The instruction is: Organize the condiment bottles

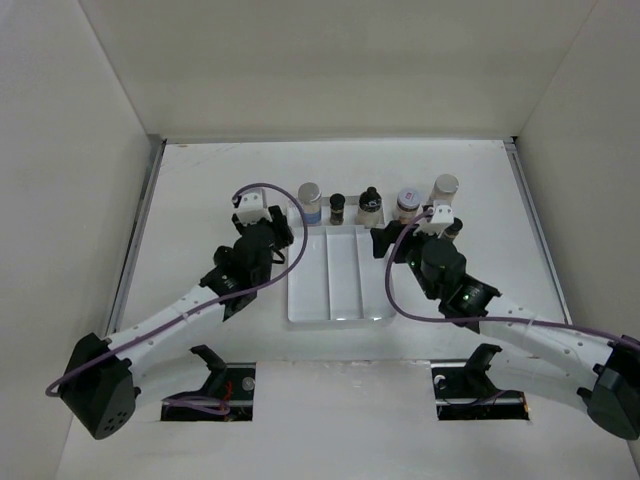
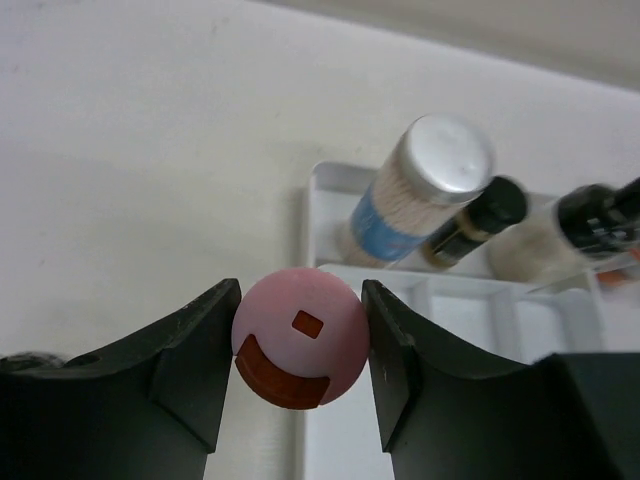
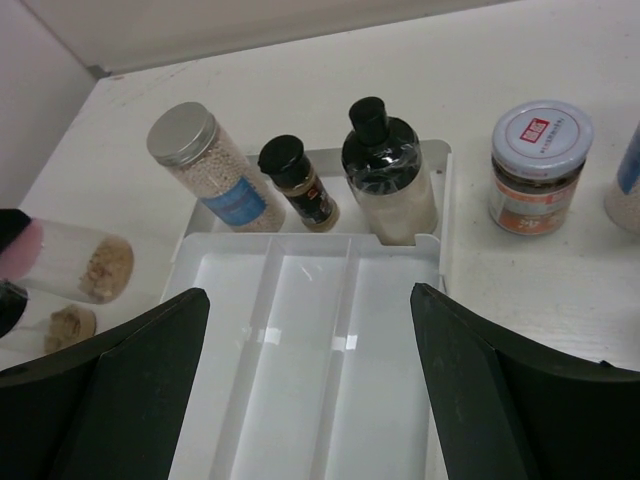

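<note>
Pink-lidded clear spice jar [image 2: 300,337] sits clamped between the left gripper's [image 2: 300,350] fingers just beside the white divided plastic tray [image 1: 340,315], presumably bound for its back row, while the right gripper [image 3: 305,380] hovers spread and empty.

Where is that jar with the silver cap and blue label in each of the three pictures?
Top view: the silver-capped jar stands at the far left corner of the white tray.
Left wrist view: it is upper right of centre, leaning, beyond the pink-lidded jar between the fingers.
Right wrist view: it is upper left, at the tray's back.
Shared landmark: the small dark-capped bottle right beside it.
</note>
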`<state>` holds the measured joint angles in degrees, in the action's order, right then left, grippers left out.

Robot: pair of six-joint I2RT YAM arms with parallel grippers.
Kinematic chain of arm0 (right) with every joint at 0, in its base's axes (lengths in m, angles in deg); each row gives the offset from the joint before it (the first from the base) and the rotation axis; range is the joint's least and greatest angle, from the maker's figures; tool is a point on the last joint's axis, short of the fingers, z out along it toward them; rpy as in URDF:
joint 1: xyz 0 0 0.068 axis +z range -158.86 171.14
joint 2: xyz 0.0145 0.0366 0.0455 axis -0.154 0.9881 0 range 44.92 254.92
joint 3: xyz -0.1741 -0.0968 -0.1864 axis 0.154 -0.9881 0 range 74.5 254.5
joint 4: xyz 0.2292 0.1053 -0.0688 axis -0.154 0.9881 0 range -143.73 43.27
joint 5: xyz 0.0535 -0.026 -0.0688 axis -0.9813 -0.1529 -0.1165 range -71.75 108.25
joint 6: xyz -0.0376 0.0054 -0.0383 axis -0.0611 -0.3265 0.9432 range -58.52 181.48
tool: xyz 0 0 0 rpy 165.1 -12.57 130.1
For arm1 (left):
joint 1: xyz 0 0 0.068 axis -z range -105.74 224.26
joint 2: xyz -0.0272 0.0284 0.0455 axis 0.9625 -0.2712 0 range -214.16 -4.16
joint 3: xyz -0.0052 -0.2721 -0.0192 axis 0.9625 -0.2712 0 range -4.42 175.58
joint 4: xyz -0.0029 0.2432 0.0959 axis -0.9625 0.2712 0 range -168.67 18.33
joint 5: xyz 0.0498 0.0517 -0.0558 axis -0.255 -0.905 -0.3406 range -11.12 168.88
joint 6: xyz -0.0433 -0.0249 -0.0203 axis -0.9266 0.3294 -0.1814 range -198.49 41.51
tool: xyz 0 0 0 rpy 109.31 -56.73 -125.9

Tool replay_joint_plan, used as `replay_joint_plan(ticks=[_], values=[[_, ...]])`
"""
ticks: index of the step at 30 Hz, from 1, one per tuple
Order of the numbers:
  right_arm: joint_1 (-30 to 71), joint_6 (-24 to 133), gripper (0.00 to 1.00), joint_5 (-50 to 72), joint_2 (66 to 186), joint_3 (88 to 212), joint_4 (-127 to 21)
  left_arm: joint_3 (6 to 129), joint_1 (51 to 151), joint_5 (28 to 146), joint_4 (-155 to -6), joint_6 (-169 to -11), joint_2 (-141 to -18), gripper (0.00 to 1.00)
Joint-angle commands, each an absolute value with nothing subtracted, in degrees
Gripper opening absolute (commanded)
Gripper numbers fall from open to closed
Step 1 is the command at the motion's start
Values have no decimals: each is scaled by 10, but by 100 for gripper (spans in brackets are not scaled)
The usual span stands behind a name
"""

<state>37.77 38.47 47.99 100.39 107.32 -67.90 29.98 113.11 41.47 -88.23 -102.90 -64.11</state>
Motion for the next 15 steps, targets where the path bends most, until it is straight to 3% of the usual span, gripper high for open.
replay_joint_plan(ticks=[1, 11, 15], values=[[364, 372, 88, 486, 989, 1069, -716, 344, 1167, 406, -919, -1021, -648, 31], [346, 363, 88, 468, 989, 1061, -716, 377, 1199, 415, -1001, -1023, -790, 33], [345, 363, 88, 468, 985, 1060, -716, 387, 1195, 415, -1018, -1023, -846, 39]])
